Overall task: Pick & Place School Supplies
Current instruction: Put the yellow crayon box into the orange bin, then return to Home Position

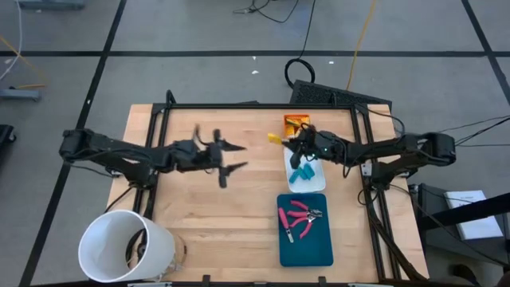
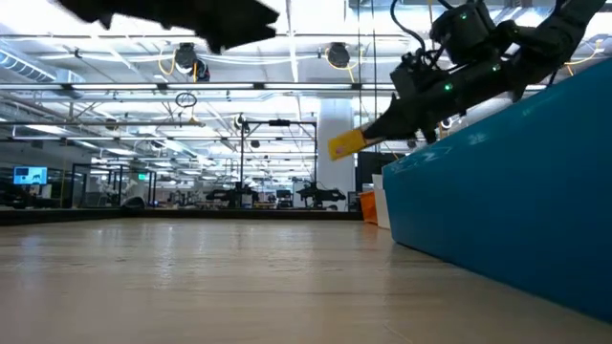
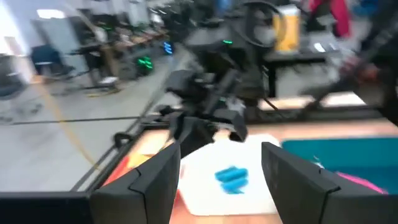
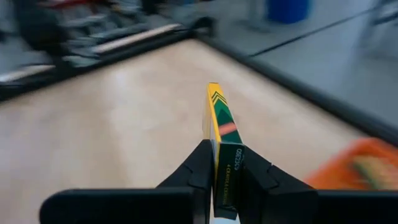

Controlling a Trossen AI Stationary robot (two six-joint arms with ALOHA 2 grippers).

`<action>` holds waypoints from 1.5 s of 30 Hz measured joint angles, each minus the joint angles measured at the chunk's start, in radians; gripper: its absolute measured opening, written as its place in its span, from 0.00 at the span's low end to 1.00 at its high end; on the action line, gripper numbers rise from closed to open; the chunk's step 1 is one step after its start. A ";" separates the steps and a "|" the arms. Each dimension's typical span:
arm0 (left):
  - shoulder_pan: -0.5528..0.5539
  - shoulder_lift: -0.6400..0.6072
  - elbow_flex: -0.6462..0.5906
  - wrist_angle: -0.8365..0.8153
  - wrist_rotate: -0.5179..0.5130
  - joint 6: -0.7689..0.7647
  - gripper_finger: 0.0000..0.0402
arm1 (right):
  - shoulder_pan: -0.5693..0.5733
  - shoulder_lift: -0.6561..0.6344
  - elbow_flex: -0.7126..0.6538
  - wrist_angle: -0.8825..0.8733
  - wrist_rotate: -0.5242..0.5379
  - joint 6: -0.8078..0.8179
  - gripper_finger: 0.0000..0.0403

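My right gripper [image 1: 290, 143] is shut on a small flat yellow-and-green box [image 4: 217, 118] and holds it in the air near the far edge of the white tray [image 1: 317, 182]. The box also shows in the low view [image 2: 346, 143]. Stubby light-blue pieces [image 1: 300, 175] lie on the white tray. Pink-handled scissor-like tools [image 1: 301, 215] lie on the teal tray [image 1: 307, 247]. My left gripper [image 1: 237, 157] is open and empty above the middle of the table, and its fingers [image 3: 155, 180] point toward the white tray. My right gripper pinches the box's near end [image 4: 225, 163] between its two fingers, one on each flat face. The fingers come from the table's right, slanting a little downward. The box sticks out ahead of the fingertips [image 2: 346, 143], on edge and clear of the table.
An orange tray [image 1: 296, 122] with small items sits near the table's far edge, beyond the white tray. A big white bucket [image 1: 123, 247] stands at the near left corner. Bare wood [image 1: 215, 207] lies between the bucket and the teal tray.
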 joint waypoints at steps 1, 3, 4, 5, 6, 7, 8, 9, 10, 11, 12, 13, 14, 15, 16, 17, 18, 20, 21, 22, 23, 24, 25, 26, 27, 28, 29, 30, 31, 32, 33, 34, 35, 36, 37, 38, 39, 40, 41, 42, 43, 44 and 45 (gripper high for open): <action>0.008 -0.024 -0.035 0.034 -0.018 -0.015 0.57 | 0.000 -0.016 0.000 -0.022 0.044 -0.015 0.07; 0.020 -0.068 -0.098 0.072 -0.046 -0.041 0.57 | 0.000 -0.055 0.000 -0.075 0.157 -0.058 0.08; 0.028 -0.091 -0.127 0.081 -0.062 -0.054 0.57 | 0.000 -0.067 0.001 -0.094 0.220 -0.082 0.08; 0.033 -0.113 -0.149 0.091 -0.073 -0.061 0.57 | -0.004 -0.079 0.002 -0.125 0.285 -0.103 0.08; 0.036 -0.135 -0.168 0.097 -0.085 -0.070 0.57 | -0.008 -0.089 0.001 -0.167 0.341 -0.114 0.07; 0.041 -0.157 -0.184 0.104 -0.092 -0.078 0.57 | -0.017 -0.092 0.000 -0.195 0.381 -0.116 0.07; 0.045 -0.180 -0.200 0.105 -0.100 -0.083 0.57 | -0.030 -0.091 0.000 -0.210 0.392 -0.111 0.07; 0.049 -0.198 -0.215 0.103 -0.108 -0.089 0.57 | -0.040 -0.091 0.000 -0.229 0.390 -0.101 0.07; 0.049 -0.213 -0.227 0.102 -0.114 -0.092 0.57 | -0.048 -0.088 0.000 -0.246 0.383 -0.089 0.07; 0.050 -0.224 -0.237 0.102 -0.116 -0.095 0.57 | -0.059 -0.081 0.000 -0.250 0.364 -0.081 0.07; 0.051 -0.235 -0.246 0.100 -0.118 -0.096 0.57 | -0.066 -0.072 0.000 -0.253 0.355 -0.075 0.07; 0.053 -0.244 -0.253 0.100 -0.121 -0.096 0.57 | -0.073 -0.063 0.000 -0.260 0.353 -0.068 0.08; 0.054 -0.249 -0.258 0.101 -0.121 -0.097 0.57 | -0.083 -0.053 0.000 -0.261 0.353 -0.063 0.08; 0.055 -0.254 -0.262 0.101 -0.122 -0.103 0.57 | -0.093 -0.044 0.000 -0.260 0.353 -0.057 0.08; 0.056 -0.256 -0.266 0.100 -0.125 -0.105 0.57 | -0.101 -0.037 0.000 -0.259 0.352 -0.052 0.08; 0.055 -0.257 -0.267 0.096 -0.128 -0.106 0.57 | -0.112 -0.025 0.000 -0.252 0.337 -0.044 0.08; 0.055 -0.257 -0.267 0.097 -0.128 -0.106 0.57 | -0.120 -0.013 0.001 -0.248 0.331 -0.034 0.08; 0.055 -0.257 -0.267 0.097 -0.128 -0.107 0.57 | -0.132 0.009 0.001 -0.242 0.309 -0.028 0.08; 0.055 -0.257 -0.267 0.097 -0.128 -0.108 0.57 | -0.136 0.019 0.001 -0.233 0.309 -0.028 0.09; 0.055 -0.256 -0.267 0.097 -0.128 -0.108 0.57 | -0.137 0.027 0.001 -0.226 0.308 -0.027 0.09; 0.055 -0.254 -0.267 0.097 -0.129 -0.111 0.57 | -0.137 0.034 0.001 -0.222 0.309 -0.027 0.10; 0.055 -0.253 -0.267 0.097 -0.129 -0.113 0.57 | -0.137 0.040 0.001 -0.221 0.310 -0.027 0.12; 0.055 -0.253 -0.267 0.097 -0.129 -0.114 0.57 | -0.137 0.044 0.001 -0.222 0.310 -0.027 0.14; 0.055 -0.253 -0.267 0.097 -0.129 -0.114 0.57 | -0.137 0.044 0.001 -0.223 0.310 -0.027 0.15; 0.055 -0.254 -0.267 0.098 -0.129 -0.114 0.57 | -0.137 0.044 0.001 -0.221 0.310 -0.027 0.17; 0.055 -0.253 -0.267 0.098 -0.129 -0.114 0.57 | -0.137 0.044 0.001 -0.220 0.310 -0.027 0.19; 0.055 -0.253 -0.267 0.098 -0.129 -0.114 0.57 | -0.137 0.042 0.001 -0.221 0.310 -0.027 0.22; 0.055 -0.253 -0.267 0.098 -0.129 -0.115 0.57 | -0.137 0.039 0.001 -0.223 0.310 -0.027 0.24; 0.055 -0.253 -0.267 0.098 -0.129 -0.115 0.57 | -0.137 0.036 0.001 -0.222 0.310 -0.027 0.27; 0.055 -0.253 -0.267 0.098 -0.129 -0.115 0.57 | -0.135 0.035 0.001 -0.218 0.310 -0.027 0.29; 0.055 -0.253 -0.267 0.098 -0.129 -0.115 0.57 | -0.135 0.035 0.001 -0.218 0.310 -0.027 0.32; 0.055 -0.253 -0.267 0.098 -0.129 -0.114 0.57 | -0.135 0.035 0.001 -0.222 0.309 -0.027 0.35; 0.055 -0.253 -0.267 0.098 -0.129 -0.115 0.57 | -0.135 0.035 0.001 -0.223 0.309 -0.027 0.37; 0.055 -0.253 -0.267 0.098 -0.129 -0.115 0.57 | -0.135 0.035 0.001 -0.221 0.309 -0.027 0.39; 0.055 -0.253 -0.267 0.098 -0.129 -0.116 0.57 | -0.135 0.033 0.001 -0.220 0.309 -0.027 0.42; 0.055 -0.253 -0.267 0.098 -0.129 -0.123 0.57 | -0.135 0.028 0.001 -0.221 0.309 -0.030 0.43; 0.055 -0.253 -0.267 0.098 -0.129 -0.132 0.57 | -0.135 0.020 0.001 -0.221 0.309 -0.037 0.45; 0.055 -0.253 -0.267 0.098 -0.129 -0.139 0.57 | -0.135 0.007 0.001 -0.221 0.309 -0.044 0.46; 0.055 -0.254 -0.267 0.098 -0.129 -0.141 0.57 | -0.134 -0.012 0.001 -0.229 0.308 -0.052 0.47; 0.053 -0.261 -0.267 0.094 -0.129 -0.139 0.57 | -0.130 -0.038 0.001 -0.251 0.307 -0.054 0.48; 0.051 -0.273 -0.267 0.088 -0.129 -0.140 0.57 | -0.125 -0.067 0.001 -0.280 0.296 -0.054 0.49; 0.046 -0.288 -0.267 0.085 -0.130 -0.142 0.57 | -0.119 -0.098 0.001 -0.307 0.278 -0.053 0.49; 0.041 -0.306 -0.267 0.076 -0.131 -0.142 0.57 | -0.112 -0.133 0.001 -0.335 0.253 -0.053 0.49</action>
